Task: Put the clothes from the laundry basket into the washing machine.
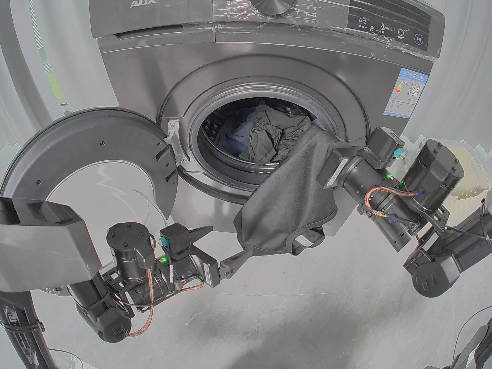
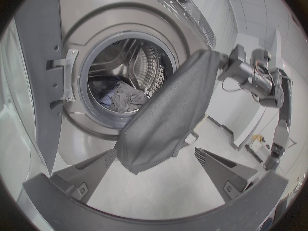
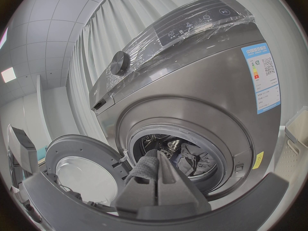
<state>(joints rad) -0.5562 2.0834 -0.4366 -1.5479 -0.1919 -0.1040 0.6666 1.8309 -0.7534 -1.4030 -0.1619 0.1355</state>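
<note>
A dark grey garment (image 1: pixel 287 201) hangs from my right gripper, in front of the right side of the washing machine's round opening (image 1: pixel 205 129). My right gripper (image 1: pixel 324 148) is shut on its top edge; in the right wrist view the fingers (image 3: pixel 166 180) pinch grey cloth (image 3: pixel 144 167) in front of the drum. My left gripper (image 1: pixel 243 258) sits low in front of the machine, open, at the garment's lower hem. In the left wrist view that hem (image 2: pixel 138 164) hangs between its spread fingers (image 2: pixel 96 167). Several dark and bluish clothes (image 1: pixel 261 131) lie inside the drum.
The machine's door (image 1: pixel 92 155) stands swung open to the left, close above my left arm. A cream perforated laundry basket (image 1: pixel 469 172) stands to the right of the machine, behind my right arm. Bare grey floor (image 1: pixel 307 308) lies in front.
</note>
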